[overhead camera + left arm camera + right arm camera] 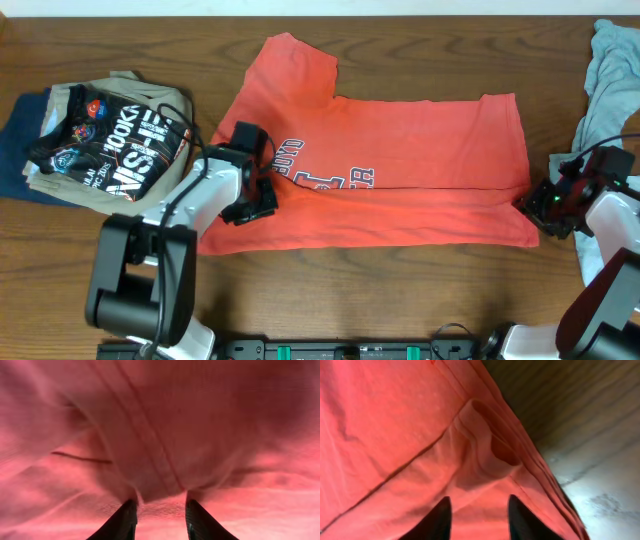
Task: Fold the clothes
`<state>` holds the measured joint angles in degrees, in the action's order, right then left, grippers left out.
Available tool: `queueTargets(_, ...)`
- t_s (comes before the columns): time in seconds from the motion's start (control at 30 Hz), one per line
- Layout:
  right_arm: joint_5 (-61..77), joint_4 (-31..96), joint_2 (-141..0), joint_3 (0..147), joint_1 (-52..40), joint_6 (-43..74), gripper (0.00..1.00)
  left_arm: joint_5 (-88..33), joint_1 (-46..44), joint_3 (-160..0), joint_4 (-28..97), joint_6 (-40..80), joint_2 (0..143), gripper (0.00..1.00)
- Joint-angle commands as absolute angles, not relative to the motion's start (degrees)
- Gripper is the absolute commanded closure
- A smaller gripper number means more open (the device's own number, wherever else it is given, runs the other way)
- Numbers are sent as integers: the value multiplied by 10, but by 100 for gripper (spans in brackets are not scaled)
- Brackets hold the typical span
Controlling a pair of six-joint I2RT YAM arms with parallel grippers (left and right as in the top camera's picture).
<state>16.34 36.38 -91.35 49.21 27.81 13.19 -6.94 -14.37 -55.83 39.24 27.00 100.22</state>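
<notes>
Red-orange T-shirt (420, 150) long axis left-right, sleeve far-left; left pincer (160, 504), right pincer (479, 502) each part open at the cloth.

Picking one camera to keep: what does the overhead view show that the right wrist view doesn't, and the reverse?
Only overhead: the whole T-shirt with its lettering, a pile of other clothes at the left, a grey cloth at the right. Only right wrist: close up, a puckered fold near the shirt's edge, ahead of the right gripper. Both: orange-red fabric on the wooden table.
</notes>
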Motion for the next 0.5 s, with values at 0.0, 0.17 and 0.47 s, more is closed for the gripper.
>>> queueTargets(0.0,169,353,-929,493,266,132,69,-71,-145,-552,389,267,1013,66)
queueTargets(0.17,168,342,-943,493,259,133,71,-70,-145,-552,380,267,1016,66)
queueTargets(0.47,167,326,-970,493,254,137,86,-70,-145,-552,370,267,1016,66)
